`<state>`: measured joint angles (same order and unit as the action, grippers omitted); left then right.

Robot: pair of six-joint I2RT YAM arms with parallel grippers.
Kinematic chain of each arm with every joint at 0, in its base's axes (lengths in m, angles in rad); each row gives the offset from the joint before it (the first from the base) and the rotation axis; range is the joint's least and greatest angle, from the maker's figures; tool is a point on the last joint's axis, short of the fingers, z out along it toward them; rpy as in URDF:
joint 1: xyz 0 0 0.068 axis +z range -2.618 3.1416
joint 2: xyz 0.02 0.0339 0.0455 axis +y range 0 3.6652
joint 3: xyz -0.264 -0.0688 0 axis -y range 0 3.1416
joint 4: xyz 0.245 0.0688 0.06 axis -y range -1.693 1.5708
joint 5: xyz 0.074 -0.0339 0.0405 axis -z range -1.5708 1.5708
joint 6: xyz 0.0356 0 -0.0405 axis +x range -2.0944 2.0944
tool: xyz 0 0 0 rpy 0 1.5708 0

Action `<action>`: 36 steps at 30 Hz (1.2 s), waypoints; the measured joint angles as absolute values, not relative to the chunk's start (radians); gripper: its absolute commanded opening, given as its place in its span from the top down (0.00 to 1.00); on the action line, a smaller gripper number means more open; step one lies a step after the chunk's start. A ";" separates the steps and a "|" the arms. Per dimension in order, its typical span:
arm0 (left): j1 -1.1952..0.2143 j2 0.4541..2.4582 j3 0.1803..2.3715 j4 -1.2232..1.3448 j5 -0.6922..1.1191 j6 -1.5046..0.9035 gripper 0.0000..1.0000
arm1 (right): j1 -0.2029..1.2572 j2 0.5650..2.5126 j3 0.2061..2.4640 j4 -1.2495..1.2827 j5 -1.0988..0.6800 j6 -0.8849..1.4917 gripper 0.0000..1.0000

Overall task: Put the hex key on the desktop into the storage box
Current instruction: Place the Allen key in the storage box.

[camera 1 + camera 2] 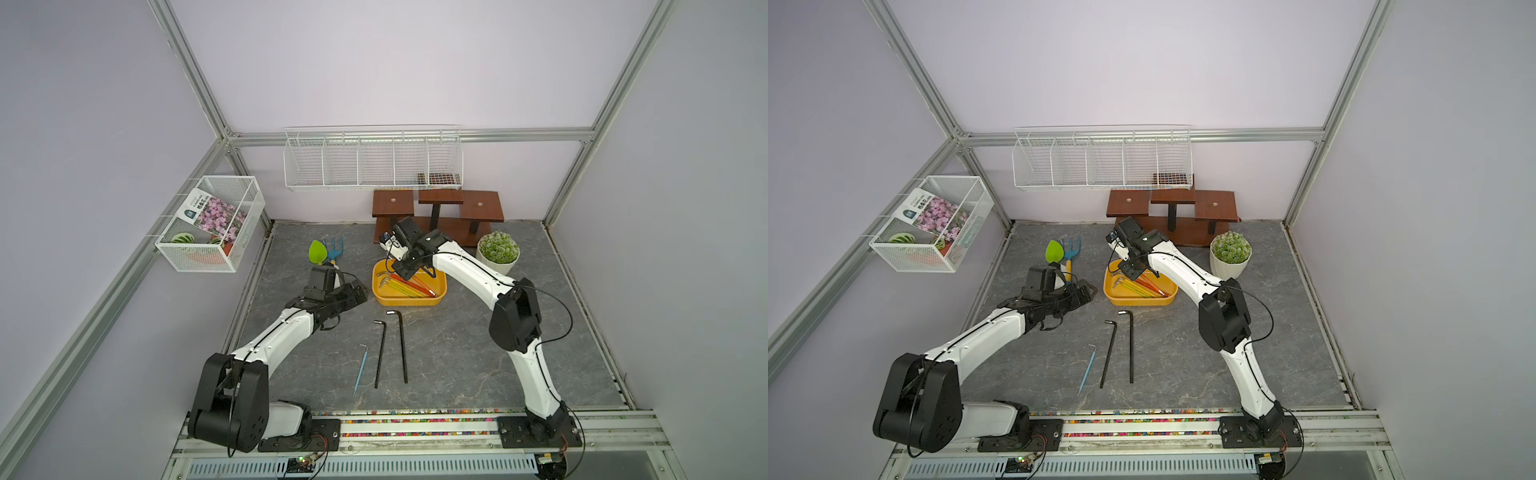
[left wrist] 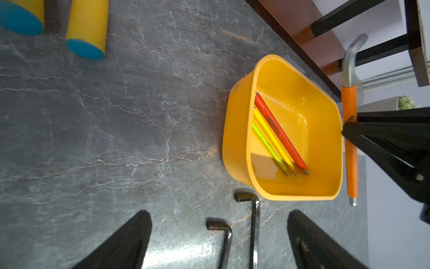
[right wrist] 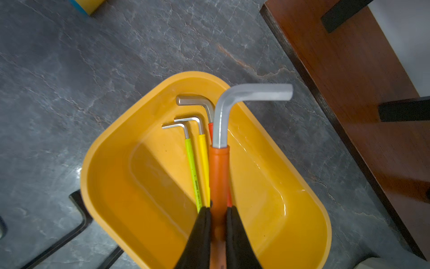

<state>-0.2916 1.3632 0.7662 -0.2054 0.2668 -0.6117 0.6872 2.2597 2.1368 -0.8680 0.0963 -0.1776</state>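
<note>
A dark grey marbled desktop fills a pale-walled, metal-framed cell. An orange-sleeved hex key hangs above the yellow storage box, which sits toward the far middle of the desktop. The key runs lengthwise along the box with its bare bent end reaching past the rim. It is probably lined up to drop flat beside the green, yellow and red keys already inside. The right gripper has its jaws pinched tight on the orange sleeve. Just left of the box, the left gripper waits low, jaws spread wide and holding nothing. Nearer, two black hex keys and a thin blue one lie on the desktop.
</note>
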 measured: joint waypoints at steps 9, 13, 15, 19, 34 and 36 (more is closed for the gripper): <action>-0.288 1.385 0.766 -0.192 0.267 -0.609 0.04 | 0.685 2.320 2.148 -0.867 0.128 -0.267 0.97; -0.288 1.399 0.767 -0.192 0.273 -0.609 0.04 | 0.685 2.336 2.148 -0.867 0.128 -0.291 0.95; -0.288 1.400 0.767 -0.192 0.278 -0.609 0.04 | 0.685 2.344 2.148 -0.865 0.122 -0.298 0.92; -0.288 1.400 0.767 -0.192 0.285 -0.613 0.04 | 0.685 2.355 2.136 -0.851 0.110 -0.305 0.80; -0.288 1.372 0.767 -0.210 0.289 -0.636 0.04 | 0.685 2.324 2.016 -0.796 0.076 -0.276 0.48; -0.288 1.354 0.767 -0.216 0.288 -0.636 0.04 | 0.685 2.294 1.986 -0.788 0.069 -0.260 0.45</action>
